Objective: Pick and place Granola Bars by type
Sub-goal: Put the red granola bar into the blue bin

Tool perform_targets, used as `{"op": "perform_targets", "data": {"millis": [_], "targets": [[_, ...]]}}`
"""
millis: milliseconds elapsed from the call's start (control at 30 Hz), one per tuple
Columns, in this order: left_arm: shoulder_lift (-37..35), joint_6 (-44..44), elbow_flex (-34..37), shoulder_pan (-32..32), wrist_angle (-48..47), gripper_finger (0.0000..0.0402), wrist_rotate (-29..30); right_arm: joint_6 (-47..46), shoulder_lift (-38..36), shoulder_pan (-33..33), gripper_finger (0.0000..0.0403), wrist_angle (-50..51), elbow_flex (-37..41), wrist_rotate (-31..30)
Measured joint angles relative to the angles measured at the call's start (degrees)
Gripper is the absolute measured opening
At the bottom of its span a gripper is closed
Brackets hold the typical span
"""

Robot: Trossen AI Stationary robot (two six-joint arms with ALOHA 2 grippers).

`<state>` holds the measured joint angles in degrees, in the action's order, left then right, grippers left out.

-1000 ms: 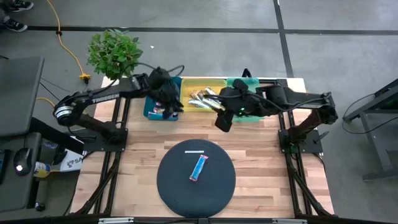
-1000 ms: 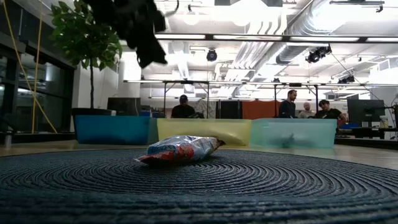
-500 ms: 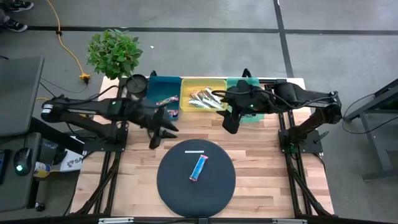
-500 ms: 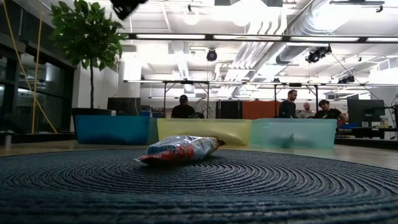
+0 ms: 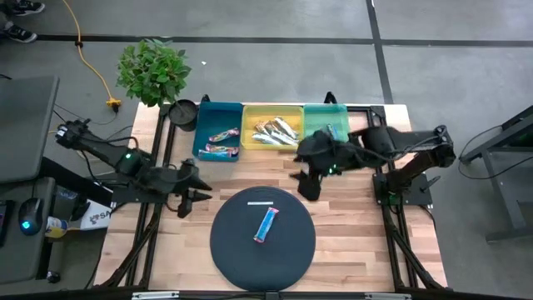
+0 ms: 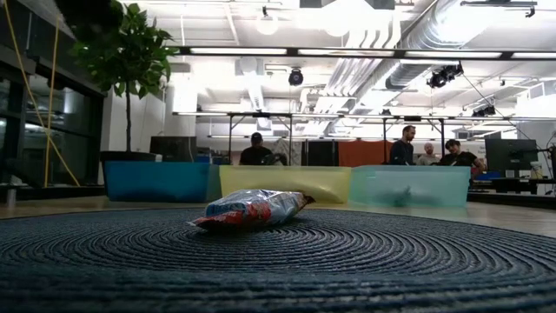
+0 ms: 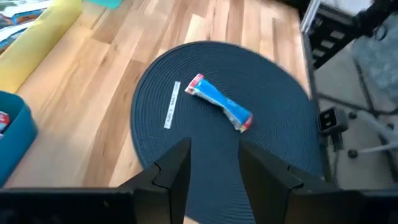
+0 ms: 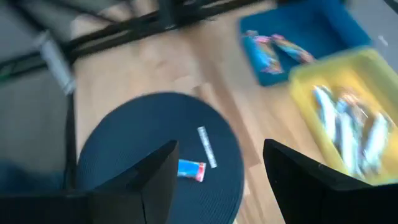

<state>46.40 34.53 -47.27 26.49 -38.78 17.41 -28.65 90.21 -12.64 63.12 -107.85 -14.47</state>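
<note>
Blue bar alone on mat — both claws empty, spread.

wooden desk bearing a round dark woven mat at front centre; along the far edge, three bins side by side: blue bin, yellow bin, green bin; a potted plant at the far left corner.

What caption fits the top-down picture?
One blue granola bar waits on the round mat between both open grippers, left and right.
</note>
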Motion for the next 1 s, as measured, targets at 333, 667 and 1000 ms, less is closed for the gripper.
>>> {"op": "perform_targets", "data": {"millis": [333,667,1000], "targets": [[-8.1,4.3,3.1,7.5,-1.3,0.0131,8.8,23.7,9.1,-4.0,0.0220,-9.8,0.0,1.7],[-8.7,4.8,3.2,7.7,-1.7,0.0131,11.9,39.4,17.3,-0.8,0.0220,-11.6,0.0,10.5],[-8.7,4.8,3.2,7.7,-1.7,0.0131,11.9,60.2,23.8,-0.7,0.0220,-8.5,0.0,16.8]]}}
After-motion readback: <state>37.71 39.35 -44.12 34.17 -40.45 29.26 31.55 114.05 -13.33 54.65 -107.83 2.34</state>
